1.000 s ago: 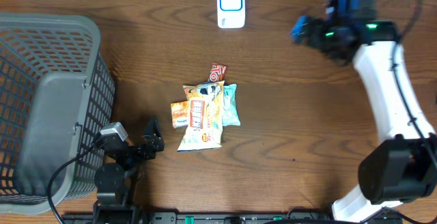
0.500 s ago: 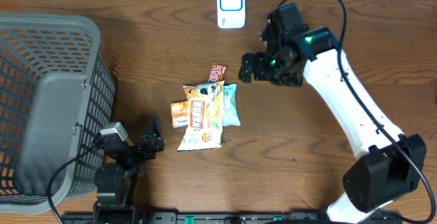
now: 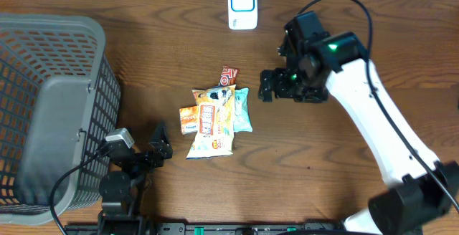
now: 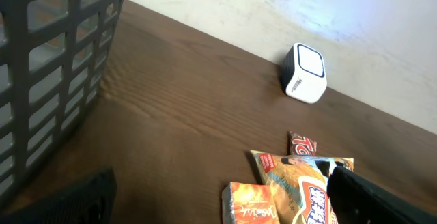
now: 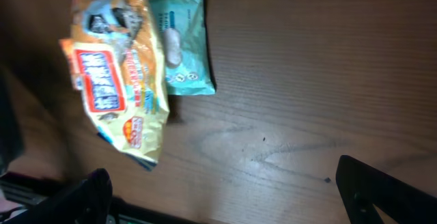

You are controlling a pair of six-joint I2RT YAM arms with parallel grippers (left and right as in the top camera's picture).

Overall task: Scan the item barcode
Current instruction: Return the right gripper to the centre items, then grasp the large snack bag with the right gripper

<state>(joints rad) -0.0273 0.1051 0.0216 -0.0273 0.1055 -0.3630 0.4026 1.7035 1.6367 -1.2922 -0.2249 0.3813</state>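
The items to scan, a heap of snack packets, lie at the centre of the overhead frame: a large yellow bag (image 3: 213,122) overlapping a teal packet (image 3: 242,109), an orange packet (image 3: 188,119) and a small red packet (image 3: 229,74). The scanner (image 3: 242,6) stands at upper middle, well apart from them. The right gripper (image 3: 265,86) hovers just right of the teal packet, jaws wide and empty. The left gripper (image 3: 160,143), also spread wide and empty, sits at lower left beside the basket (image 3: 100,84). Because the packets overlap, a wide grasp may catch two at once — or the slick film may slip free. No barcode shows, so a lifted packet could face the scanner blank side first.
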